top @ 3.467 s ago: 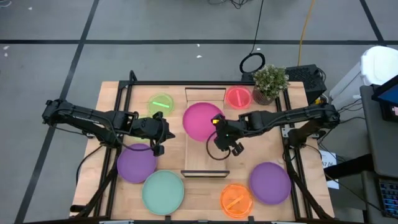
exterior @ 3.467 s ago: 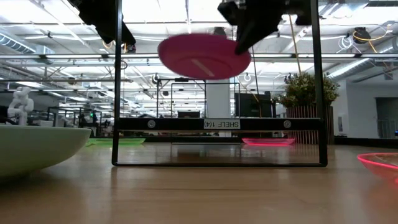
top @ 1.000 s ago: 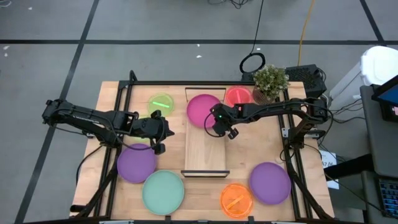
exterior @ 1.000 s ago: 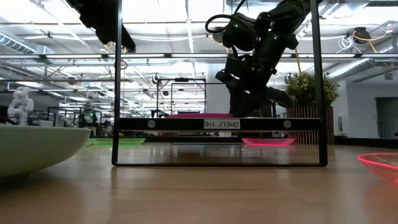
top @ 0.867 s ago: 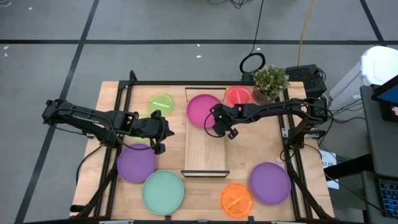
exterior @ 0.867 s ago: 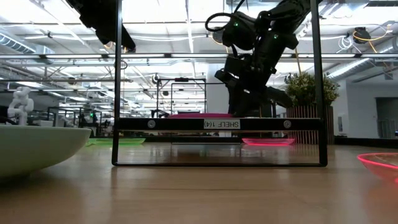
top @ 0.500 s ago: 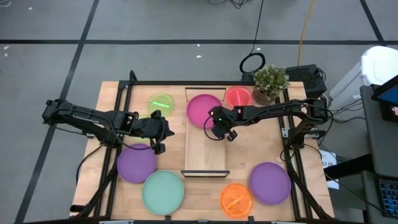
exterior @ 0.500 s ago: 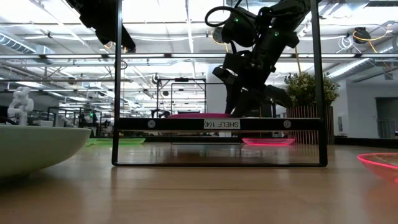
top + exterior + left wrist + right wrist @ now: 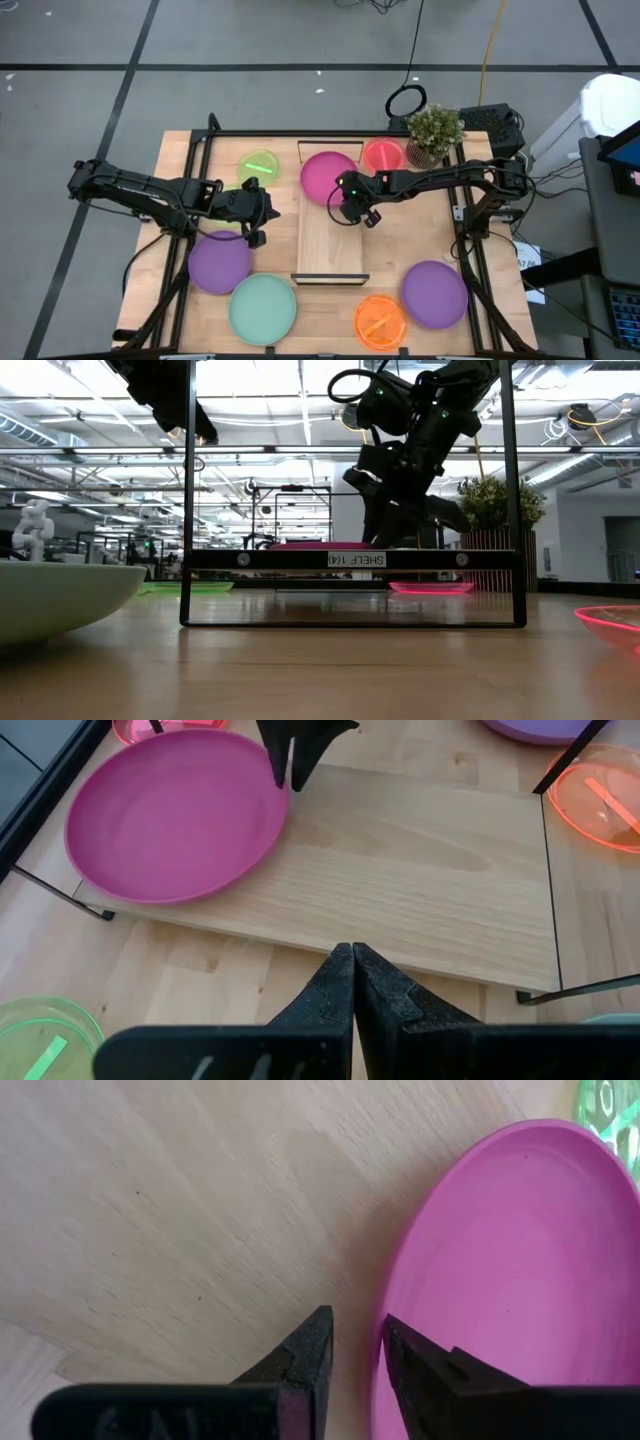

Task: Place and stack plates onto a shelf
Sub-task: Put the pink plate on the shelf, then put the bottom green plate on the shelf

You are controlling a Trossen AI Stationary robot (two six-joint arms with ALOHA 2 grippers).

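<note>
The magenta plate [image 9: 322, 172] [image 9: 170, 815] lies flat on the far end of the light-wood shelf [image 9: 330, 240] [image 9: 430, 890]. My right gripper [image 9: 343, 200] [image 9: 355, 1330] points down at the plate's right, near rim, its fingers a little open, one over the board and one over the rim. From the left wrist view its tips [image 9: 289, 780] stand at the rim. In the low view it hangs just above the shelf top [image 9: 385, 535]. My left gripper [image 9: 268, 212] [image 9: 352, 955] is shut and hovers left of the shelf. My right gripper has its fingers on either side of the magenta plate's rim [image 9: 385, 1330], coming from above. I cannot tell whether they touch the rim. The plate rests flat on the shelf board.
Around the shelf on the tabletop lie purple plates [image 9: 219, 262] [image 9: 435, 293], a mint-green plate [image 9: 262, 308], an orange one [image 9: 380, 322], a lime-green one [image 9: 259, 165] and a red-pink one [image 9: 382, 156]. A potted plant [image 9: 433, 130] stands at the far right. The shelf's near half is bare.
My right gripper has come down toward the shelf. The magenta plate has come down flat on the shelf's far end. The left arm has kept still.
</note>
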